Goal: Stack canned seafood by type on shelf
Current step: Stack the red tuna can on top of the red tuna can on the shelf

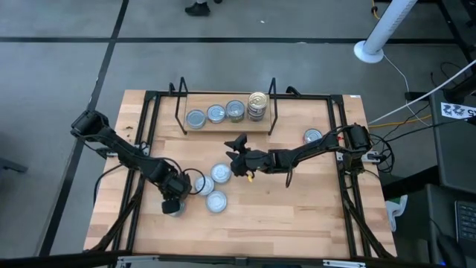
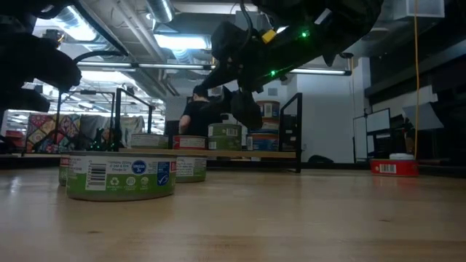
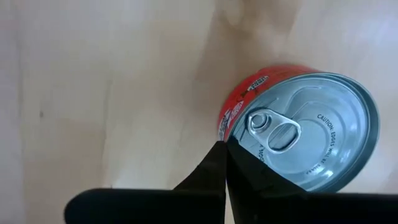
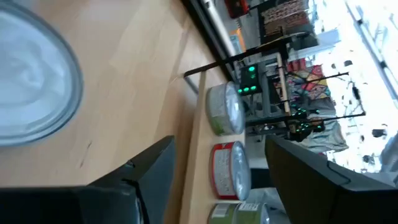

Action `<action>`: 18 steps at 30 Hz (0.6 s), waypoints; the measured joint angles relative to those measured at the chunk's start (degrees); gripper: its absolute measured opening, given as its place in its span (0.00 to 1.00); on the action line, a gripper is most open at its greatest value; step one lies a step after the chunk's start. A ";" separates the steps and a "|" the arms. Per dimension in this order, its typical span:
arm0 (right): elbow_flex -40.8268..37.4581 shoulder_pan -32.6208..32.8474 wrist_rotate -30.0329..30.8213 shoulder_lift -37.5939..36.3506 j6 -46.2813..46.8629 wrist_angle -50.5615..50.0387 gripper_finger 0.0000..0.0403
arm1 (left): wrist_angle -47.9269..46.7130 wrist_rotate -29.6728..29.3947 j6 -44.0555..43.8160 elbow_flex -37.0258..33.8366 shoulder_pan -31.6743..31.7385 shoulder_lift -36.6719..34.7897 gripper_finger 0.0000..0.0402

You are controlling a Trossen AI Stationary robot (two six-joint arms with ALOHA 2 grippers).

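Observation:
My left gripper (image 1: pixel 172 199) is shut and points down over a red-labelled tin (image 3: pixel 311 124) with a silver lid, near the table's near-left part. My right gripper (image 1: pixel 236 155) hangs open and empty above mid-table, raised off the wood (image 2: pixel 240 94), its fingers facing the shelf (image 1: pixel 223 128). The shelf's wooden base bears two single tins, a stack of two green tins and a taller stack with a gold lid (image 1: pixel 257 106). Three silver-lidded tins (image 1: pixel 216 186) rest flat on the table between the grippers. Another tin (image 1: pixel 313 136) lies to the right. My left gripper (image 3: pixel 226 148) comes from above with its shut fingertips at the rim of the red tin's lid (image 3: pixel 245 134), beside the pull tab. The tin sits flat on the table. I cannot tell whether the tips touch it.
Black frame rails (image 1: pixel 149 134) run along the table's left, right and far sides around the working area. The shelf's thin wire uprights (image 1: pixel 181 112) stand at its ends. Bare wood (image 1: pixel 297 208) lies toward the near-right. A person stands in the room beyond the table (image 2: pixel 195 116).

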 joint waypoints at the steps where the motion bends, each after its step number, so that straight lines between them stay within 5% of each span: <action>1: 0.00 0.00 -0.02 0.00 0.57 -0.90 0.62 | 0.25 -0.63 -0.77 0.02 0.00 -0.04 0.00; 18: 0.00 0.00 -8.59 0.02 4.72 -8.90 0.62 | -0.21 -16.33 -10.39 -0.28 0.07 -4.64 0.00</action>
